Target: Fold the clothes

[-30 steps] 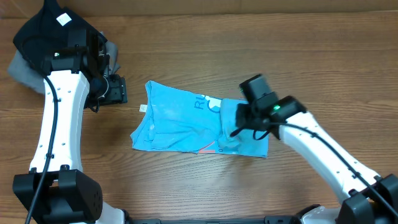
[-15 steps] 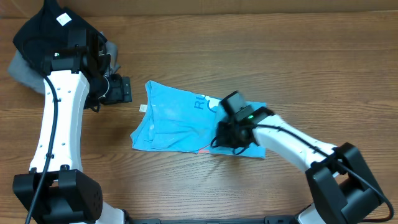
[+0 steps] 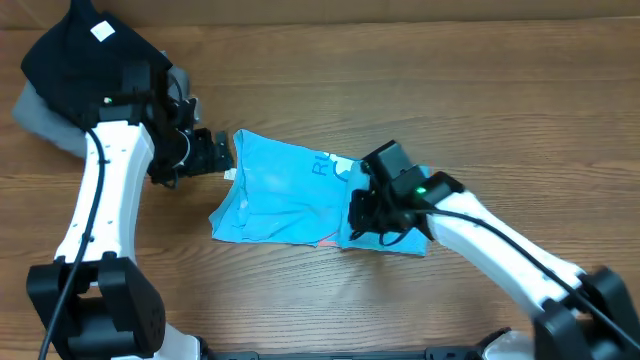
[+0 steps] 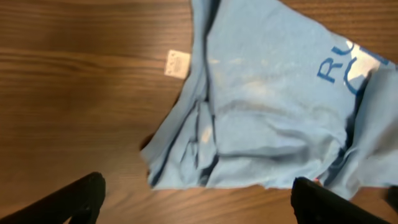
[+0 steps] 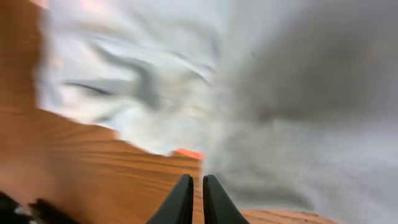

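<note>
Wooden counter (image 3: 300,300) seen from above, with two white robot arms reaching in from the near edge.

Nearest, the right end effector (image 3: 358,222) sits low over the near hem of a light sky-blue T-shirt (image 3: 280,195), towards the shirt's right end. In the blurred right wrist view its two dark fingers (image 5: 180,199) are drawn together with only a sliver between them. Their tips are at the cloth's edge, beside a spot of orange-red print (image 5: 186,153). The blur hides whether any cloth is pinched.

The T-shirt lies flat near the middle of the counter. Its long axis runs left to right, and the right end slopes a little nearer than the left. The right end is folded over onto the body, making a darker blue flap (image 3: 390,205). Blue lettering (image 4: 333,65) reading "RU" sits on the far side, just left of that flap. A small white neck tag (image 4: 177,63) pokes out past the shirt's left edge onto bare wood. The near left corner is rumpled into a few soft pleats.

Farther back, the left end effector (image 3: 225,153) hovers just beside the shirt's far left corner. In the left wrist view its fingers (image 4: 81,199) are spread wide and hold nothing.

Farthest, in the far left corner, a black folded garment (image 3: 60,60) with a white tag (image 3: 103,30) lies on a grey folded garment (image 3: 35,120), well apart from the T-shirt.
</note>
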